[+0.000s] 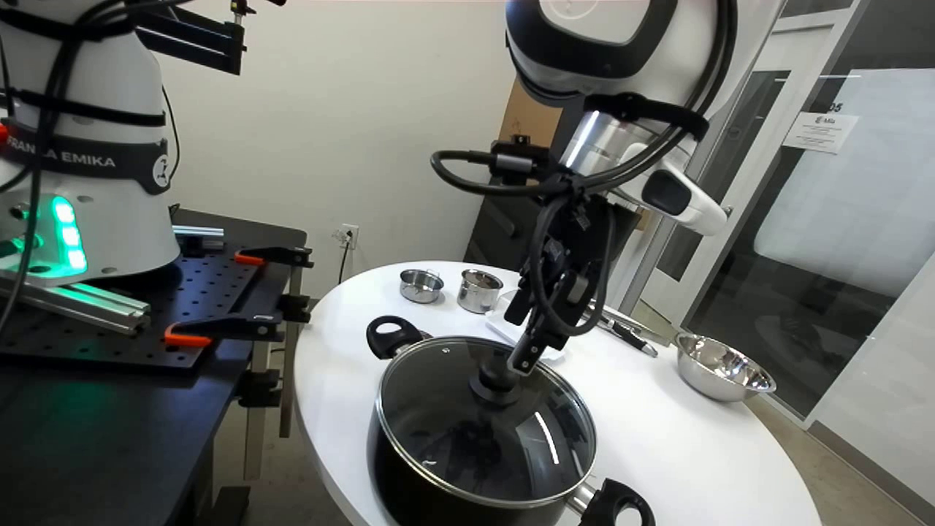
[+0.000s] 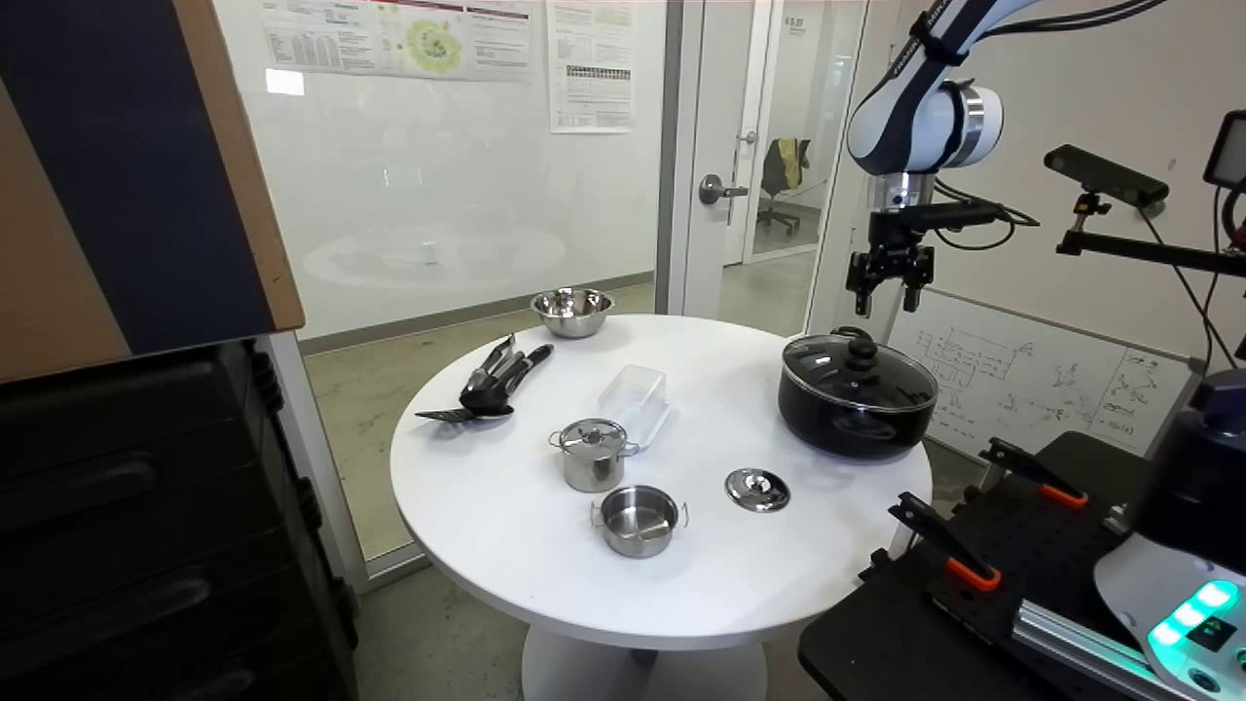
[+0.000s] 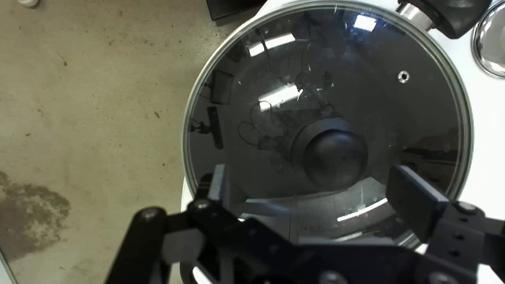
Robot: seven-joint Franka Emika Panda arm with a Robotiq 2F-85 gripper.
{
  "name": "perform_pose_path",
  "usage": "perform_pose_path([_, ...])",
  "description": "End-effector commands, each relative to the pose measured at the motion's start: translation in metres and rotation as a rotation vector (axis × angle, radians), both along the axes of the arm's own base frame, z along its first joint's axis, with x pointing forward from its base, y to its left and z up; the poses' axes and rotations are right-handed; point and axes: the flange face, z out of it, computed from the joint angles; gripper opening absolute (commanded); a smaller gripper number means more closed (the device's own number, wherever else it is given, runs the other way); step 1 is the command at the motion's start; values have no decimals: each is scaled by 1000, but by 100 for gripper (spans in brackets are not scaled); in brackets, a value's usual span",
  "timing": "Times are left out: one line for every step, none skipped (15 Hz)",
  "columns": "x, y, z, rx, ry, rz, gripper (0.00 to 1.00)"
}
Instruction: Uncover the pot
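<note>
So far nothing's uncovered: glass lid (image 1: 486, 429) still on the pot (image 2: 857, 428), about 2 o'clock on the round table (image 2: 720, 584) in an exterior view. Gripper (image 2: 887, 300) above the knob (image 3: 335, 158), fingers (image 3: 414, 205) spread wide at its 8 and 4 o'clock (wrist view), holding nothing. Remaining: grip knob, lift lid off.

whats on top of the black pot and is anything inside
A glass lid with a black knob covers the pot; the open hand hangs above it. The dark, reflective lid hides the inside, so I can't tell whether anything's there.
</note>
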Motion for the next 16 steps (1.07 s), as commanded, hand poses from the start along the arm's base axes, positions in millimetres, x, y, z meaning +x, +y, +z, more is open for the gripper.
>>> perform_pose_path([-3, 6, -8, 22, -5, 7, 100])
perform_pose_path([-4, 10, -12, 33, -1, 15, 100])
perform_pose_path([-6, 15, -17, 43, 6, 25, 100])
perform_pose_path([-8, 20, -21, 52, 10, 33, 100])
perform_pose_path([-9, 24, -24, 62, 18, 40, 100])
perform_pose_path([-10, 26, -28, 68, 23, 42, 100])
perform_pose_path([-10, 28, -31, 74, 28, 41, 100])
perform_pose_path([-9, 28, -32, 78, 29, 35, 100])
perform_pose_path([-9, 27, -33, 80, 29, 29, 100])
perform_pose_path([-8, 24, -32, 84, 25, 17, 100])
perform_pose_path([-8, 21, -30, 89, 17, 7, 100])
perform_pose_path([-8, 19, -28, 93, 10, -4, 100])
perform_pose_path([-7, 16, -27, 95, 3, -12, 100])
perform_pose_path([-7, 14, -27, 96, 3, -17, 100])
perform_pose_path([-7, 13, -29, 96, 6, -19, 100])
perform_pose_path([-7, 13, -31, 93, 9, -19, 100])
